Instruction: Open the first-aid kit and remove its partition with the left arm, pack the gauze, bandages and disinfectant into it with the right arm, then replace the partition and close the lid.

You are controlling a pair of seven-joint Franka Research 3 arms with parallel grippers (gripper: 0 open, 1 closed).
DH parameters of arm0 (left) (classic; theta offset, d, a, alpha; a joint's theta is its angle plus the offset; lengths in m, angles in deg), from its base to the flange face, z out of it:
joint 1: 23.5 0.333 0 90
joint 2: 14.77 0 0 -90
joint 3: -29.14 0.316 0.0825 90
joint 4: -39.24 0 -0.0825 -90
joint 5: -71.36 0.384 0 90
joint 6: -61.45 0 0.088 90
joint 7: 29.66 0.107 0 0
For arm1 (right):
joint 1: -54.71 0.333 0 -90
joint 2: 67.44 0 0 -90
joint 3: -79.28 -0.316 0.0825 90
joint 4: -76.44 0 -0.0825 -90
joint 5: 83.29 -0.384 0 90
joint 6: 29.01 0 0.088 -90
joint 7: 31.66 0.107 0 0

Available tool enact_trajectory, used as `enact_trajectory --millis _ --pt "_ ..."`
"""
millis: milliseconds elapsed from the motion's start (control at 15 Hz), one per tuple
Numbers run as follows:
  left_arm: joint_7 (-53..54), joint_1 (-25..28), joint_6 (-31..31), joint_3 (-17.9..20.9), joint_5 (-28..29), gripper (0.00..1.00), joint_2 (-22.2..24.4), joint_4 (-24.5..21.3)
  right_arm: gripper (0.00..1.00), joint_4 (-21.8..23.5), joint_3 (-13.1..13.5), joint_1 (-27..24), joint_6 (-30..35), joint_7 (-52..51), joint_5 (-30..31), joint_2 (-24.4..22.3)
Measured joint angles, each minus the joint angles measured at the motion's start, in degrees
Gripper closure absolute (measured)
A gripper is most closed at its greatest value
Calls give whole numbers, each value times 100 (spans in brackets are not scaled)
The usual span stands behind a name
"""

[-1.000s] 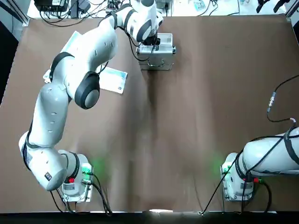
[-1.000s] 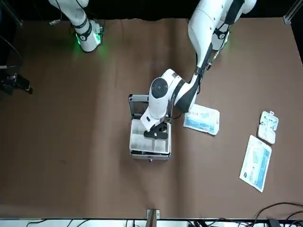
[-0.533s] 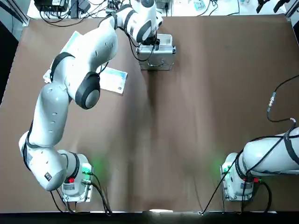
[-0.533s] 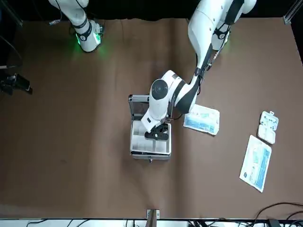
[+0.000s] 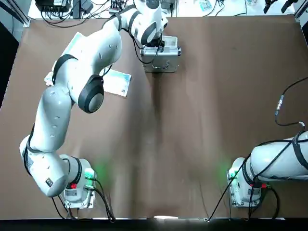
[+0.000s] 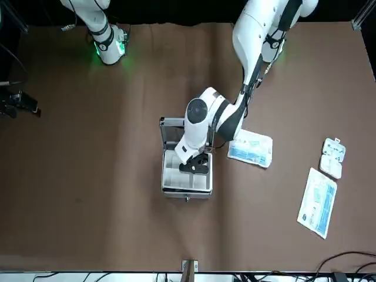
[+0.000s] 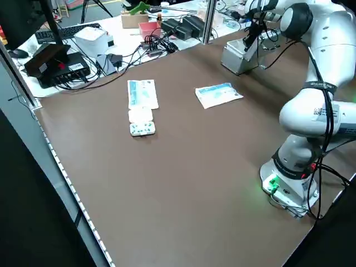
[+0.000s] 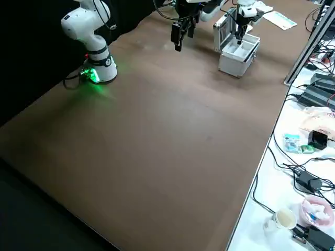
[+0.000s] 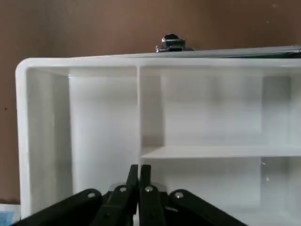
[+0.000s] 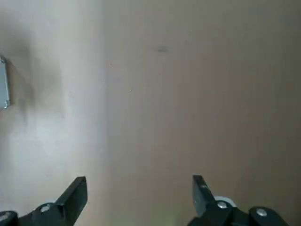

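Over partition (image 9: 197,117), left hand (image 9: 139,172) (closed, seemingly empty)

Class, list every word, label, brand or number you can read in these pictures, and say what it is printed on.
No text can be read.
Flat white-and-blue packet beside the open case: blue print, too small to read.
Long pale packet and blister pack: print too blurred.
Left arm: small base sticker, unreadable.
The partition bears no marking.

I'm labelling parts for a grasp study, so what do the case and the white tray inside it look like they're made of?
The case looks like metal with a silver brushed finish and bright edges. The partition looks like moulded plastic, matte white, with smooth rounded corners and thin dividing walls.
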Motion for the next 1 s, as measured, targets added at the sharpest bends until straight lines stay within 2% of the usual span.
enact_trajectory --millis 733,800,1000 --pt "-142 -55 141 22 1 96 -148 -1 1 0 2 -3 -1 -1 0 0" --pt "-89 -55 142 25 1 93 -156 -4 1 0 1 -1 -1 -1 0 0" --pt "94 -56 166 88 1 66 -174 -2 1 0 -1 0 -2 -2 0 0"
